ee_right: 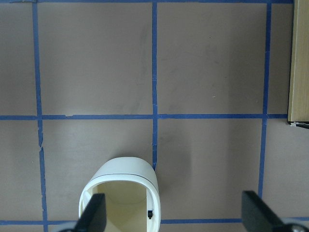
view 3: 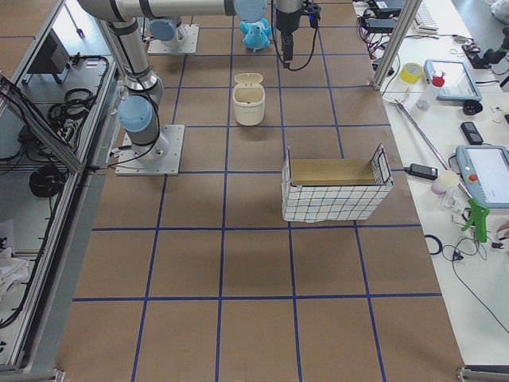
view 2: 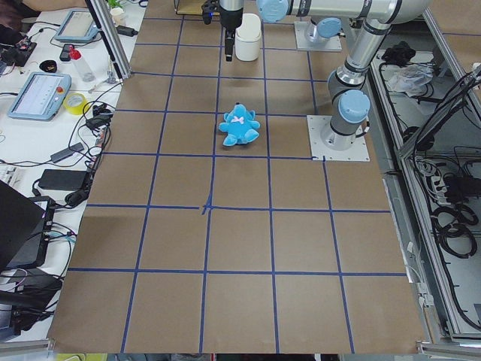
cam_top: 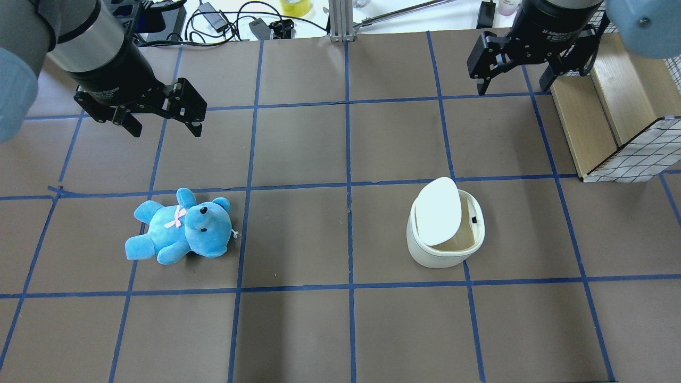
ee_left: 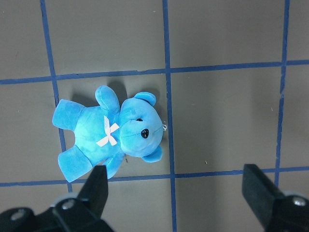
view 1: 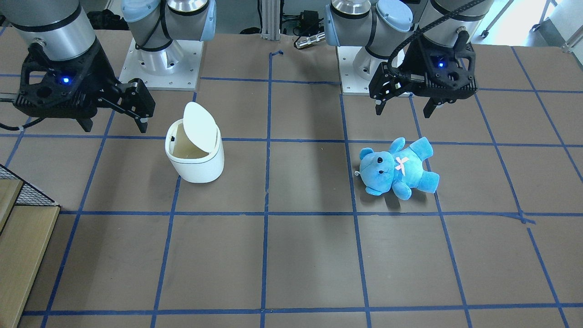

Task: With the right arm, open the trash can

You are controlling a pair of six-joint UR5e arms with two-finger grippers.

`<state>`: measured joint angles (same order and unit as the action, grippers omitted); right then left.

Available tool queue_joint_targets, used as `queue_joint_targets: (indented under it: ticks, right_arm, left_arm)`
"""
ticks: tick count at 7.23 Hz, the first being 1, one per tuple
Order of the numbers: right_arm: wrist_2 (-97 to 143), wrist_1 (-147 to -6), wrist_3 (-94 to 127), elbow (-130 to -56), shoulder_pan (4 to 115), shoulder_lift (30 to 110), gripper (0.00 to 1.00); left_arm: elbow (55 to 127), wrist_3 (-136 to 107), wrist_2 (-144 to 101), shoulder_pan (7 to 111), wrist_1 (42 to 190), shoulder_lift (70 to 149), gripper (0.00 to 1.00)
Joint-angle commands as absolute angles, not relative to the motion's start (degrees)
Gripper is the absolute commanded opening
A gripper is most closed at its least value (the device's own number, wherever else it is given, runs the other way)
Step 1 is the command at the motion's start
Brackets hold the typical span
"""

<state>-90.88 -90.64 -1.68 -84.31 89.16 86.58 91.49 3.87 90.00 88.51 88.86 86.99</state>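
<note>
Can (view 1: 196, 166) stands upright on the surface (view 1: 309, 255), left of centre in the front-facing view and right of centre in the overhead one. Its lid (view 1: 200, 124) is swung up on edge and the tan inside is plainly open to view, so I judge the opening done, with nothing left but perhaps to clear away.

The right arm (view 1: 50, 32) hangs at the upper left of the front-facing frame, near the can but not touching it, its jaws spread and empty. The left arm (cam_top: 90, 32) hangs above the bear (view 1: 398, 166), well apart from the can, jaws likewise spread on nothing.

The can's long axis runs straight up from the surface, mouth facing up. The raised lid sits on the can's right side in the front-facing view, and the gap shows to its left, toward the right arm.
</note>
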Motion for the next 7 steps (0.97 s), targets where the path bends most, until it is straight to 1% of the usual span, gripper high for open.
queue_joint_targets:
  ticks: [1,3,5,7]
  right_arm:
    - [-90.96,-90.61,-2.11,-84.29,90.34,86.57,1.0]
    - [-91.14,-88.61,-2.2,-84.03,90.62,86.83,1.0]
    - [-92.28,-86.23,-2.2,-82.18,90.62,86.49,1.0]
    - [-92.46,-86.48,-4.11,-82.26,89.83,86.4,1.0]
  left_arm:
    - [91.49,3.87,90.0,88.51,88.86,87.01,1.0]
    - [91.49,3.87,90.0,88.51,88.86,87.01,1.0]
    - [91.49,3.87,90.0,88.51,88.86,87.01,1.0]
    - [91.49,3.87,90.0,88.51,88.86,87.01,1.0]
